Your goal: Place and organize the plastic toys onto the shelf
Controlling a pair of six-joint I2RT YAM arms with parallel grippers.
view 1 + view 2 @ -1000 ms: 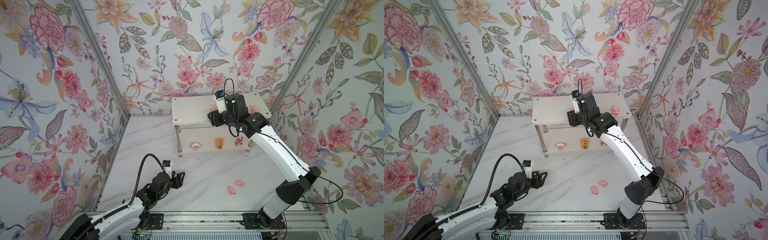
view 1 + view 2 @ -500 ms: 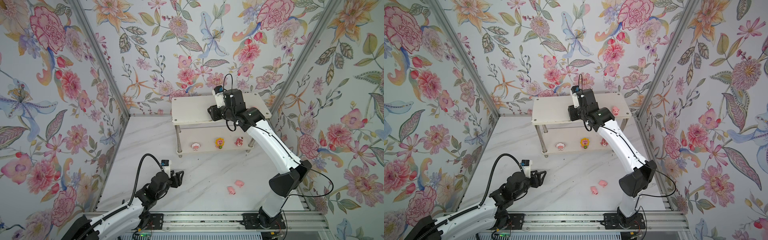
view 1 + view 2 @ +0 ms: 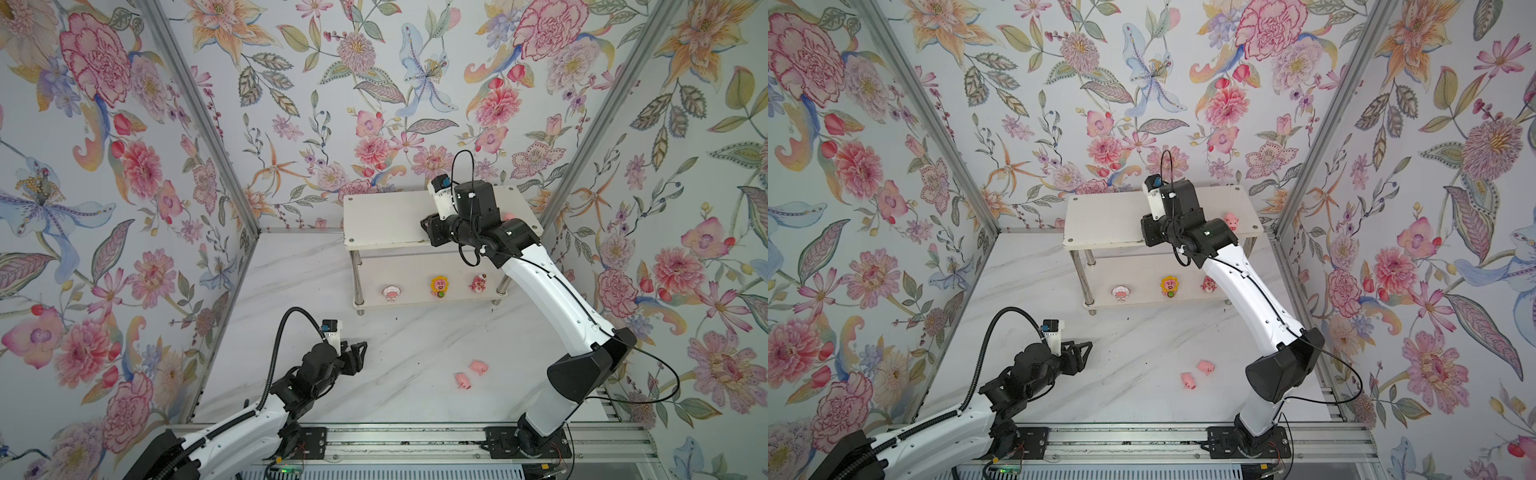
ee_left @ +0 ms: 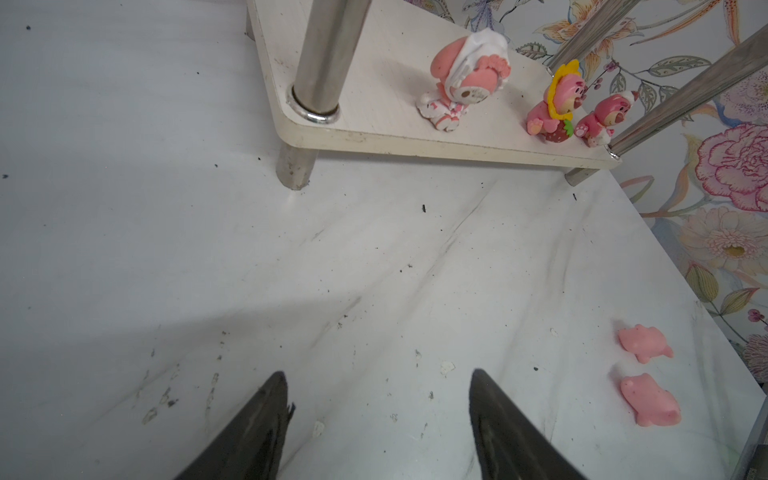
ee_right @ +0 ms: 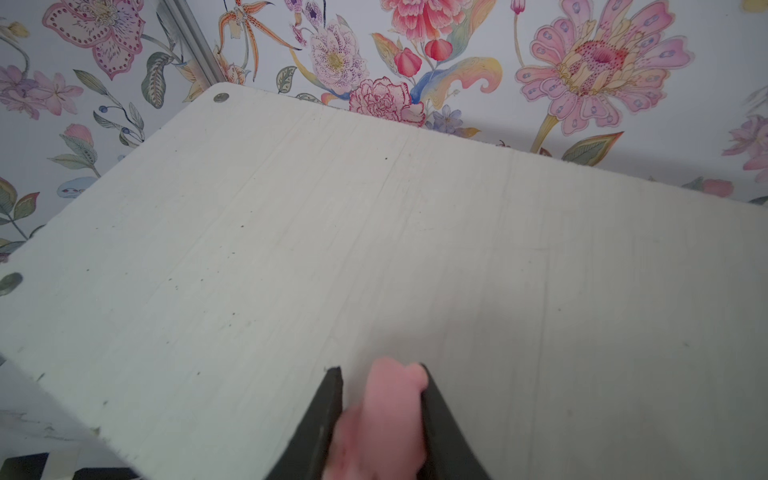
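Observation:
The shelf [image 3: 386, 220] stands at the back, and its top board [image 5: 374, 232] fills the right wrist view. My right gripper [image 5: 381, 368] hangs low over that board near its front edge, shut on a pale pink pig [image 5: 386, 407]. In both top views that pig is hidden by the wrist [image 3: 457, 224]. Another pig [image 3: 1230, 221] stands at the board's right end. The lower board [image 3: 415, 301] carries a white-pink toy [image 3: 391, 292], a yellow sunflower toy [image 3: 439, 286] and a dark pink bear [image 3: 478, 284]. Two pigs [image 3: 478, 367] [image 3: 462, 380] lie on the table. My left gripper [image 4: 378, 374] is open and empty, low over the table.
The marble table [image 3: 316, 282] is speckled with dark crumbs. Flowered walls close in on three sides, with metal corner posts [image 3: 598, 112]. Chrome legs [image 4: 328, 54] rise from the lower board's corners. The arms' mounting rail [image 3: 415, 440] runs along the front edge.
My right gripper's jaws have closed on a pig on the top board, and its wrist has shifted slightly. The left arm has barely moved.

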